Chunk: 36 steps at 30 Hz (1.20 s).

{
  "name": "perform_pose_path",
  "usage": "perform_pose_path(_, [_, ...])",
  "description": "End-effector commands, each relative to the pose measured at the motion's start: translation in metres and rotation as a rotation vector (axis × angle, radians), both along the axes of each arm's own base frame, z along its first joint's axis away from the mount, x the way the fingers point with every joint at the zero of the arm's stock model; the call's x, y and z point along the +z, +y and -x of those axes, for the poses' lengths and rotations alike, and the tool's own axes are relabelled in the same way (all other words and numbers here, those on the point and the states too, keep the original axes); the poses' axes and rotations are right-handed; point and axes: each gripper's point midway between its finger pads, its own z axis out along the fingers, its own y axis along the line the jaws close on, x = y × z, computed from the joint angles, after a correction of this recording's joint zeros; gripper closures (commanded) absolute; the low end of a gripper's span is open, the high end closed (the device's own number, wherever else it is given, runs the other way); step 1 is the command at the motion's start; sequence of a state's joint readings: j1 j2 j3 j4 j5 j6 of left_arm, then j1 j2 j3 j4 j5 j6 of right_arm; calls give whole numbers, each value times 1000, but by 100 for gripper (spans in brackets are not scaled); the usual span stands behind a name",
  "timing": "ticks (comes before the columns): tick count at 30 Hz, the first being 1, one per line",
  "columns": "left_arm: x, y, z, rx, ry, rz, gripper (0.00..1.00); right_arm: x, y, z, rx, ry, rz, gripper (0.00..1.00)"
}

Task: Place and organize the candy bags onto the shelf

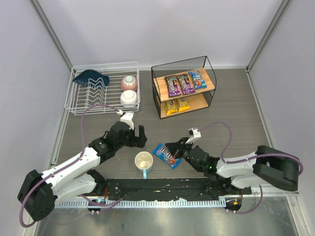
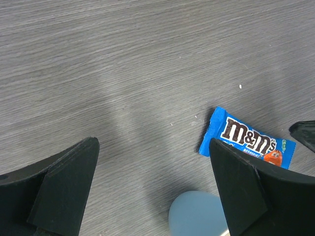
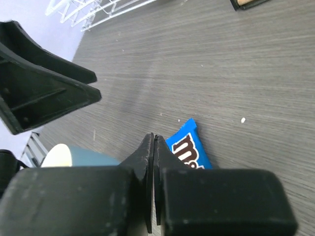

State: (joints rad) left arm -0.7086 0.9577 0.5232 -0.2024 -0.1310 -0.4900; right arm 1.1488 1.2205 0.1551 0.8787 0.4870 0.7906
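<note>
The blue candy bag (image 1: 165, 155) lay flat on the desk (image 1: 236, 113) at lower centre, just beside the mug (image 1: 143, 162). Right jaws were closed at its edge; left jaws stood wide open.

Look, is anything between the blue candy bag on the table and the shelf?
Nothing visible. Bare grey table lies between the glossy blue candy packet and the black-framed wooden two-tier shelf. The light blue mug stands beside the packet, off that path.

Blue candy bag (image 1: 166, 155), grey woodgrain table (image 1: 236, 113)
</note>
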Motion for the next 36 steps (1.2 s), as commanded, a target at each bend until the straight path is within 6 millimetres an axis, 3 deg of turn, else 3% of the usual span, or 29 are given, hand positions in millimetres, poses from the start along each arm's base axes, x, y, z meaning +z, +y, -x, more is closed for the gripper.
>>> perform_pose_path(1, [17, -8, -9, -7, -43, 24, 0, -9, 12, -1, 15, 18, 2, 99])
perform_pose_path(2, [17, -8, -9, -6, -44, 23, 0, -3, 16, -2, 21, 10, -37, 99])
perform_pose_path(4, [17, -7, -9, -5, -44, 22, 0, -17, 21, 1, 39, 38, -30, 99])
perform_pose_path(5, [18, -7, -8, -5, -45, 23, 0, -11, 25, 0, 45, 27, -65, 99])
perform_pose_path(7, [17, -6, -8, -3, -45, 22, 0, -21, 29, 2, 62, 44, -65, 99])
perform_pose_path(15, [17, -5, -8, -1, -45, 19, 0, -21, 43, 2, 83, 48, -147, 99])
perform_pose_path(30, [15, -5, -8, -1, -42, 17, 0, -58, 32, 4, 42, 119, -130, 99])
perform_pose_path(36, [17, -5, -8, 0, -47, 20, 0, -40, 38, 7, 83, 86, -163, 99])
